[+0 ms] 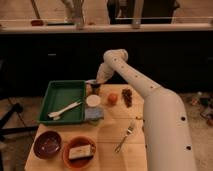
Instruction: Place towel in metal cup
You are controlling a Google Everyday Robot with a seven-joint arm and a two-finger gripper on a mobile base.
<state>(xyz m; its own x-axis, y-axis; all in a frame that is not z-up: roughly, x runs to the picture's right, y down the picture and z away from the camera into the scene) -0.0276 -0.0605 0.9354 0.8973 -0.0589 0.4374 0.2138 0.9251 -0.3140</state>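
The towel (pixel 94 114) is a small blue-grey folded cloth lying on the wooden table (pixel 112 125), just right of the green tray. The metal cup (pixel 92 90) stands at the table's far edge, behind a round white lid or cup (pixel 93 100); it is dark and partly hidden. My gripper (pixel 95 83) is at the end of the white arm (pixel 132 80), right over or at the metal cup, well away from the towel.
A green tray (pixel 57 92) with a white utensil (pixel 65 109) lies at the left. An orange fruit (pixel 113 98) and a dark bunch (pixel 127 96) sit right of the cup. A fork (pixel 125 137), a purple bowl (pixel 47 145) and an orange bowl (pixel 80 151) are near the front.
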